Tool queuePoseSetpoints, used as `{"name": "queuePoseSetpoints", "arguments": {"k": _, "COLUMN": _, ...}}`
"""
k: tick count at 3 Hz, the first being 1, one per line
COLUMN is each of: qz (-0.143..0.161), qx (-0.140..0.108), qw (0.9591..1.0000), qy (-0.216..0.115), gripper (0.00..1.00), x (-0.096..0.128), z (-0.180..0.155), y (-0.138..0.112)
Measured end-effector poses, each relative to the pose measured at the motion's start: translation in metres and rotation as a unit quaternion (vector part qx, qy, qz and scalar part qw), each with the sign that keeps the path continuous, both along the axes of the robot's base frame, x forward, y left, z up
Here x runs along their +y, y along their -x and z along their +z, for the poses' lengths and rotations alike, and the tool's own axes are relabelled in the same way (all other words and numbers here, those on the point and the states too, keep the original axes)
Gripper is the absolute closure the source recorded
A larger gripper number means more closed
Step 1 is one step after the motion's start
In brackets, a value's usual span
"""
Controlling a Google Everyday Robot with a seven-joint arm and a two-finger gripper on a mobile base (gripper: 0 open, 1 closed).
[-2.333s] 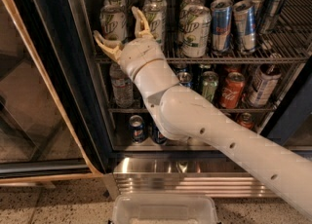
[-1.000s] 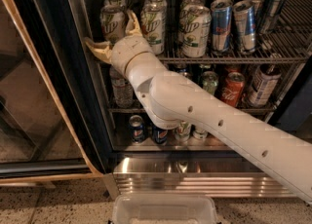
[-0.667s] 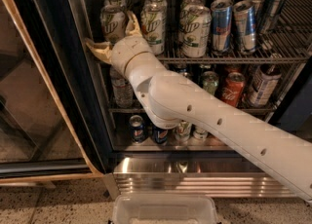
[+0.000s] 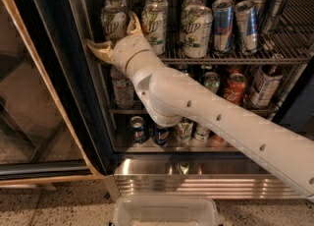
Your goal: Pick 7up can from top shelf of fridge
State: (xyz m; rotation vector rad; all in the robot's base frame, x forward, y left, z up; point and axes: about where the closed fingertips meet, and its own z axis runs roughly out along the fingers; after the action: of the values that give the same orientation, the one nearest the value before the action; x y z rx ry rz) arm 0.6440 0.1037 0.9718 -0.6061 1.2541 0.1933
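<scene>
At the far left the glass door (image 4: 39, 102) stands open, so I have free access to the inside of the fridge (image 4: 206, 183). Next comes my gripper (image 4: 111, 31), up at the left end of the top shelf (image 4: 235, 59). Its tan fingers (image 4: 100, 49) are spread wide, one jutting low and left toward the door frame, the other rising on the far side of the first can. That 7up can (image 4: 113, 21) stands upright at the shelf's front left corner, between the two fingers. I read this as lining up for a side grasp, and I cannot tell whether either finger touches it. Just to its right a second 7up can (image 4: 155, 27) crowds the inner finger, so I think closing could nudge it. Further right are a third one (image 4: 196, 31) and then the Red Bull cans (image 4: 223, 23), well clear of the grasp. My arm (image 4: 221, 117) slants across the middle shelf and hides part of it. A water bottle (image 4: 122, 90) shows below the gripper and a red can (image 4: 234, 87) further right.
</scene>
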Motion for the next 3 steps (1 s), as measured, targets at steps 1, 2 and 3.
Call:
{"name": "queuePoseSetpoints", "arguments": {"k": 1, "qz": -0.006, "qx": 0.001, "qw": 1.0000, "qy": 0.000, "gripper": 0.27, "x": -0.0038, "z": -0.0003, "y": -0.0062}}
{"name": "queuePoseSetpoints", "arguments": {"k": 2, "qz": -0.008, "qx": 0.002, "qw": 1.0000, "qy": 0.000, "gripper": 0.31, "x": -0.0060, "z": -0.0003, "y": -0.0083}}
{"name": "queuePoseSetpoints", "arguments": {"k": 3, "qz": -0.013, "qx": 0.002, "qw": 0.9999, "qy": 0.000, "gripper": 0.31, "x": -0.0095, "z": -0.0005, "y": -0.0106}}
